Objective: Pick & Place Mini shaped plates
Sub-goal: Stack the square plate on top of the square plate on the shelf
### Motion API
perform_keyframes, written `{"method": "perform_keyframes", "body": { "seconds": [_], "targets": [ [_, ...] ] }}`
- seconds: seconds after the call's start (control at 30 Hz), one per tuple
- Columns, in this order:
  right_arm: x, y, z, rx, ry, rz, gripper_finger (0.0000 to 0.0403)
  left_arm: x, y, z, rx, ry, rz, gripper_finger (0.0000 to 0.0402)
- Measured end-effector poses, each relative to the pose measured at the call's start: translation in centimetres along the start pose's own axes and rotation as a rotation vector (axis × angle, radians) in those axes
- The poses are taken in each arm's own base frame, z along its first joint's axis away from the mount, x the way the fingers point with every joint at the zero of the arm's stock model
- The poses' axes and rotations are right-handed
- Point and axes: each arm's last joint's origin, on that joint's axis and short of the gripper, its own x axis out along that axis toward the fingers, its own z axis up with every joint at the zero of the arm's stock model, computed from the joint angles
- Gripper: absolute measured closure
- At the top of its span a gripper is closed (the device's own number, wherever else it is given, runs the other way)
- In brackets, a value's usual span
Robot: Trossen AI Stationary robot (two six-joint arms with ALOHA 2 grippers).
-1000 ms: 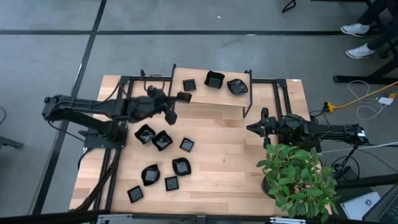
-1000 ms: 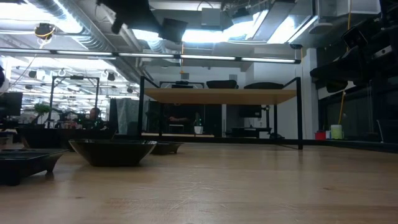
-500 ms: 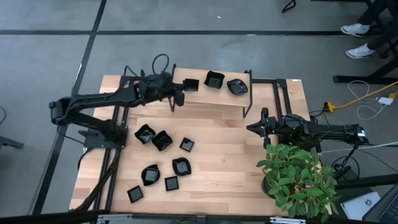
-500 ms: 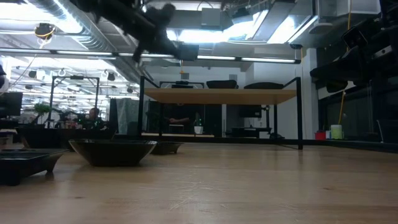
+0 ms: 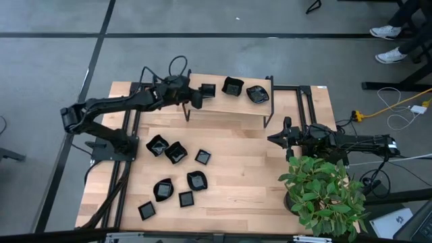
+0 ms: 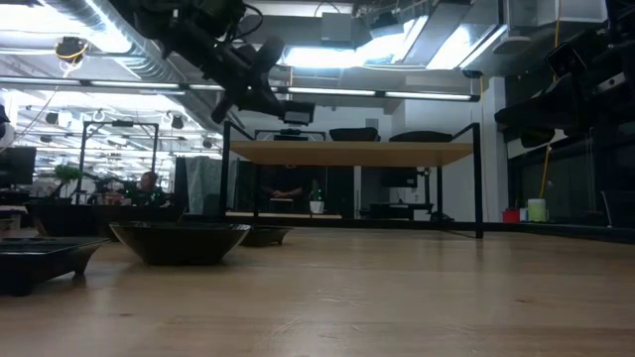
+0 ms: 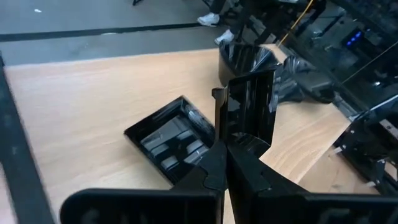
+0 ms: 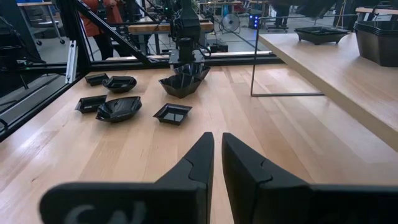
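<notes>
Left end effector (image 5: pixel 197 100) over the near-left corner of the raised shelf (image 5: pixel 233 106) that stood along the desk's far edge. Its fingers were closed on the rim of one mini plate (image 7: pixel 250 107), which the left wrist view showed held upright on edge, probably because a thin rim grip was the only purchase such a shallow dish offers.

A square plate (image 5: pixel 208 90) lay flat on the shelf just beside and below the held plate; two further plates, a square one (image 5: pixel 233 87) and a wavy-edged one (image 5: pixel 256 94), sat farther along the shelf toward its right end, apart from each other. The row suggested that the shelf was the place of deposit and that the carried plate was meant for the square plate at its left end.

Seven plates remained on the desk (image 5: pixel 236 169), in its left half: two touching (image 5: pixel 167 148), one small square (image 5: pixel 202 156) beside them, and four (image 5: pixel 177 192) nearer the front edge.

Right end effector (image 5: pixel 275 139) waited well above the desk's right side, beside a potted plant (image 5: pixel 324 192), fingers nearly together and holding nothing.
</notes>
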Motion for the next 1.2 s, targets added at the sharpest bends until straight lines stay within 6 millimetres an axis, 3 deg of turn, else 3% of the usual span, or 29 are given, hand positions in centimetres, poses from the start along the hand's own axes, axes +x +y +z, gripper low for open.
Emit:
{"method": "perform_keyframes", "body": {
  "seconds": [0.67, 1.2],
  "targets": [
    [0.0, 0.0, 0.0, 0.0, 0.0, 0.0, 0.0369, -0.1, 1.7, 0.2, -0.125, 0.047, 0.07, 0.0391],
    [0.0, 0.0, 0.0, 0.0, 0.0, 0.0, 0.0369, -0.1, 1.7, 0.2, -0.123, 0.045, 0.072, 0.0305]
  ]
}}
